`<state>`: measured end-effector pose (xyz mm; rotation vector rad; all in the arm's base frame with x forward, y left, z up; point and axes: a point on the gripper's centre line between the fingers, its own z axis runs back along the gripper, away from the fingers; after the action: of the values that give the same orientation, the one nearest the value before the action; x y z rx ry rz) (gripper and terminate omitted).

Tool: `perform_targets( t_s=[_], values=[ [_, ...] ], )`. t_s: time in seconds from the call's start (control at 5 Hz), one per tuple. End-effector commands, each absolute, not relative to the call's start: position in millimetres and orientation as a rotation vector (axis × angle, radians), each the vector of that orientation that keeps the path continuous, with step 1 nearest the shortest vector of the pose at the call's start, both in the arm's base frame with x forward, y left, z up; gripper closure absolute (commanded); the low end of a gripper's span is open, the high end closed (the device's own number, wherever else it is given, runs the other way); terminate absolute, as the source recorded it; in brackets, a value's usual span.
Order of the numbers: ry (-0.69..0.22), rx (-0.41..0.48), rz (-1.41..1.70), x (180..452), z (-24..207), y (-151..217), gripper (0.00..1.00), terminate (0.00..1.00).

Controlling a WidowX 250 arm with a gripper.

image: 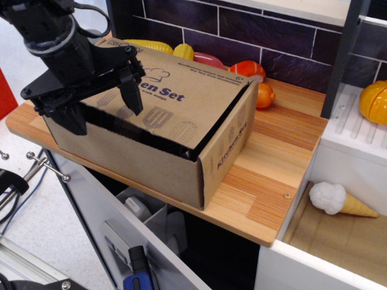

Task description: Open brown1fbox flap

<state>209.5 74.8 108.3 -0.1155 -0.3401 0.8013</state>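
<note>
The brown1fbox [151, 160] is a large brown cardboard box on the wooden counter [272, 175], with dark blue "Kitchen Set" lettering on its right side. Its flap [187, 96] lies on top with the lettering, a chef-hat logo and oval hatched marks. A dark gap shows along the flap's front edge, so it sits slightly lifted. My black gripper [100, 109] is over the box's left end with its jaws spread wide. One finger [132, 90] points down onto the flap. The other finger [69, 118] is at the box's front left corner. Nothing is clamped between them.
Toy foods lie behind the box: a yellow corn [151, 45], a red-orange tomato [248, 69] and an orange [265, 95]. A yellow-orange fruit [373, 101] sits on the white rack at right. An ice cream cone [341, 200] lies in the white drawer at right. An open cabinet door is below the counter.
</note>
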Motion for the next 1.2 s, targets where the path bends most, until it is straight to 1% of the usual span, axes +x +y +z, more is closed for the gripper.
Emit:
perform_targets(
  t_s=[0.0,0.2,0.4,0.6,0.8,1.0],
  values=[
    [-0.34,-0.115,0.801,210,108,75,0.0,0.0],
    [-0.341,-0.158,0.83,219,105,80,0.0,0.0],
    [-0.348,-0.187,0.818,234,108,84,0.0,0.0],
    [-0.36,-0.222,0.825,239,102,85,0.0,0.0],
    [-0.396,-0.248,0.813,244,102,86,0.0,0.0],
    [-0.483,-0.269,0.787,250,114,86,0.0,0.0]
  ],
)
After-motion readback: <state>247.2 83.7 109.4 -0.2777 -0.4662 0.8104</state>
